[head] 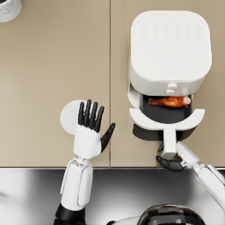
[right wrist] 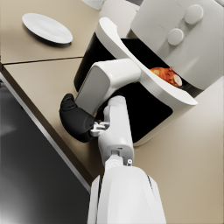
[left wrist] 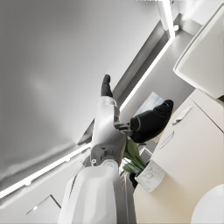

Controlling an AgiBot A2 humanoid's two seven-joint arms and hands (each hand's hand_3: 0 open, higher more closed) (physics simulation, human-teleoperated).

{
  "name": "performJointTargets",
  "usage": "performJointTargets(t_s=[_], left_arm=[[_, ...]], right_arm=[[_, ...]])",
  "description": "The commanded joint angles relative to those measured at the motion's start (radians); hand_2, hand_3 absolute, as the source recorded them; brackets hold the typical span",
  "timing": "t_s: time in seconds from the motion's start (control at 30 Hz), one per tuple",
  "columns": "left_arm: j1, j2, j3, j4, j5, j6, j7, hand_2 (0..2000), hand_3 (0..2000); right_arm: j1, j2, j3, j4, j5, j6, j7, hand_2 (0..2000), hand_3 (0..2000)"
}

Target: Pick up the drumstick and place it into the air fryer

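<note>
Your right hand (head: pixel 172 163) is wrapped around the white handle (head: pixel 169 143) of the air fryer's drawer (head: pixel 167 117); in the right wrist view the dark fingers (right wrist: pixel 75 120) curl under the handle's end, so the hand has hold of it. The drawer stands pulled partway out of the air fryer (head: pixel 170 46), toward the counter's front edge. The drumstick (head: pixel 170 101) lies inside that drawer, at its back, just under the fryer's white body, and you can see its orange-brown skin in the right wrist view as well (right wrist: pixel 166 75).

Your left hand (head: pixel 90 127) is well to the side of the air fryer, raised with fingers spread apart and straight, holding nothing. Its fingertips overlap the far edge of a white plate (head: pixel 70 116) that sits on the tan counter (head: pixel 44 66); you cannot tell whether they touch it. Farther from the air fryer, at the counter's far corner, a marbled white pot (head: pixel 9 9) is partly in view, and the left wrist view shows green leaves rising from it (left wrist: pixel 151 175).
</note>
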Motion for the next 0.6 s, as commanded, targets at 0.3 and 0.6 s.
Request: performJointTargets(t_s=[0.3,0.6], left_arm=[[-0.02,0.006,-0.068,0.021,0.0,0.0,0.0,0,0],[-0.027,0.013,-0.105,0.027,0.0,0.0,0.0,0,0]], right_arm=[[0.219,-0.323,0.028,-0.261,0.001,0.044,0.001,2000,2000],[0.343,-0.435,0.002,-0.532,0.002,0.112,0.005,2000,2000]])
